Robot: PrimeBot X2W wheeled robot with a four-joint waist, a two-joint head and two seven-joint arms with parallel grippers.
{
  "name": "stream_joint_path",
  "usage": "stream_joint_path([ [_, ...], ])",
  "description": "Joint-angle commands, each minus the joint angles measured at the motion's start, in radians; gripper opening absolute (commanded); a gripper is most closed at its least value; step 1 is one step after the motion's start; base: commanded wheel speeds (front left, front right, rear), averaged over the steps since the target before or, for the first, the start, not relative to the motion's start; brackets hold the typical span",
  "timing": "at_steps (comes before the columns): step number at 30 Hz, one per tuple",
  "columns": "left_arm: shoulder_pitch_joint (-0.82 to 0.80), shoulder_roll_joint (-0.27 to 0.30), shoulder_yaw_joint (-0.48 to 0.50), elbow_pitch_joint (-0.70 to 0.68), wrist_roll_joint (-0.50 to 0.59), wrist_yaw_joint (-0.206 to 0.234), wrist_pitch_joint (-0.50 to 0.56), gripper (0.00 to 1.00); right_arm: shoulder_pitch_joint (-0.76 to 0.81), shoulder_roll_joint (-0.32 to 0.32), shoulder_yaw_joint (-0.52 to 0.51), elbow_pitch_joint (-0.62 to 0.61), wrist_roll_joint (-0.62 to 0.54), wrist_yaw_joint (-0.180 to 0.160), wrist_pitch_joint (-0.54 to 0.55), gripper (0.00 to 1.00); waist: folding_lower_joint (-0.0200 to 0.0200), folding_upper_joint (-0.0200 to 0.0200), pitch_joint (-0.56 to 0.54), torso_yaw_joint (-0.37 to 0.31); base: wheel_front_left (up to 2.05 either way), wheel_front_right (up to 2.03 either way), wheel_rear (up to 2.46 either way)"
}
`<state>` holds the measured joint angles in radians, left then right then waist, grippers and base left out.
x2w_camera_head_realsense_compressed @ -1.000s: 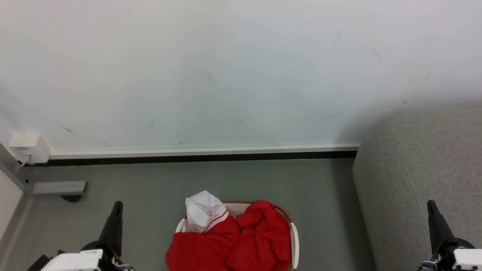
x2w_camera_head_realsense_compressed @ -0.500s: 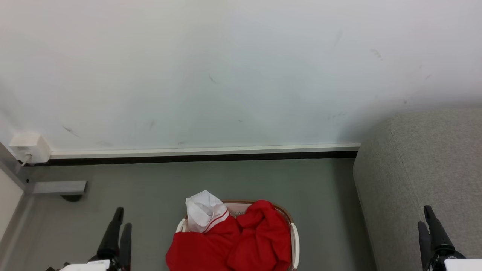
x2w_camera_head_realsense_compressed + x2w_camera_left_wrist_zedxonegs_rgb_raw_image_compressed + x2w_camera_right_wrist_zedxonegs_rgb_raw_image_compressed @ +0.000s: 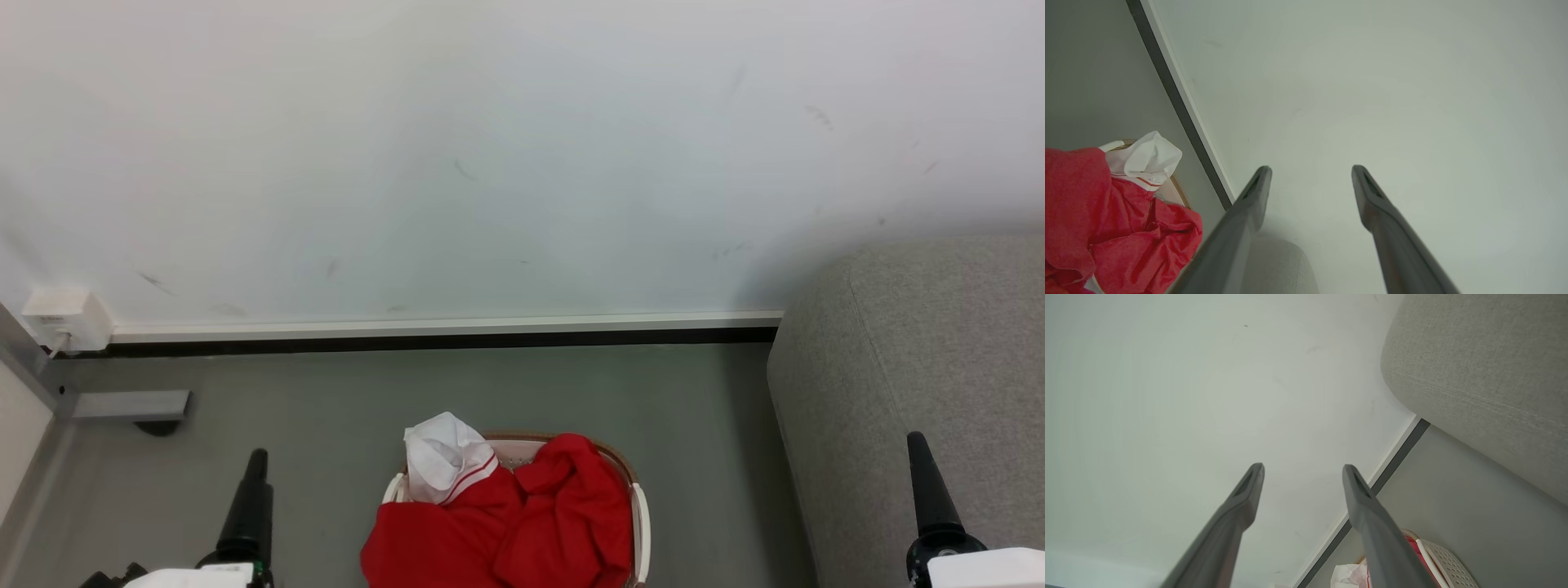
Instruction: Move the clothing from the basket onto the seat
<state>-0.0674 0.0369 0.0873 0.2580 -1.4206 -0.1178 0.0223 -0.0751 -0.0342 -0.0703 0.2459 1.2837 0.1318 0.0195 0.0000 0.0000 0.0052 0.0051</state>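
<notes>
The red clothing point(image 3: 522, 531) with a white trim piece point(image 3: 445, 457) is heaped in the cream basket point(image 3: 639, 523) at the bottom centre of the head view. The grey sofa point(image 3: 922, 343) stands to its right. My left gripper point(image 3: 257, 457) hangs left of the basket and my right gripper point(image 3: 916, 445) is in front of the sofa; both are apart from the clothing. In the left wrist view the left gripper point(image 3: 1310, 169) is open and empty, with the clothing point(image 3: 1106, 216) at lower left. In the right wrist view the right gripper point(image 3: 1302, 467) is open and empty, beside the sofa point(image 3: 1486, 367) and the basket point(image 3: 1449, 563).
A pale wall with a white and black baseboard point(image 3: 441, 331) runs behind the basket. A white socket box point(image 3: 61, 314) and a grey metal bar point(image 3: 131, 404) sit at the far left. Grey floor point(image 3: 490, 384) lies between the basket and the wall.
Both grippers twisted so that two fingers showed half a second ago, then turned back edge-on. The right gripper has shifted slightly left. The clothing and basket have not moved.
</notes>
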Motion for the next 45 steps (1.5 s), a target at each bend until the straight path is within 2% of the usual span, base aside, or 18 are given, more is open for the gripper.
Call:
stream_joint_path([
  [1, -0.004, 0.008, -0.002, -0.022, 0.042, 0.006, -0.014, 1.00, -0.006, -0.010, 0.006, -0.026, -0.051, 0.000, -0.010, 1.00, 0.0000, 0.0000, 0.000, 0.000, 0.00, 0.00, 0.00],
  [10, 0.016, 0.009, -0.033, -0.059, 0.219, 0.031, -0.050, 1.00, 0.001, -0.012, 0.033, -0.052, -0.258, -0.001, -0.046, 1.00, 0.0000, 0.0000, 0.002, -0.001, 0.00, 0.00, 0.00],
  [19, 0.031, 0.010, -0.057, -0.090, 0.373, 0.052, -0.083, 1.00, 0.004, -0.013, 0.057, -0.058, -0.415, -0.001, -0.080, 1.00, 0.0000, 0.0000, 0.003, -0.004, 0.00, 0.00, 0.00],
  [45, 0.065, 0.013, -0.107, -0.148, 0.720, 0.085, -0.159, 1.00, 0.008, -0.016, 0.092, -0.036, -0.755, -0.001, -0.157, 1.00, 0.0000, 0.0000, 0.005, -0.004, 0.00, 0.00, 0.00],
])
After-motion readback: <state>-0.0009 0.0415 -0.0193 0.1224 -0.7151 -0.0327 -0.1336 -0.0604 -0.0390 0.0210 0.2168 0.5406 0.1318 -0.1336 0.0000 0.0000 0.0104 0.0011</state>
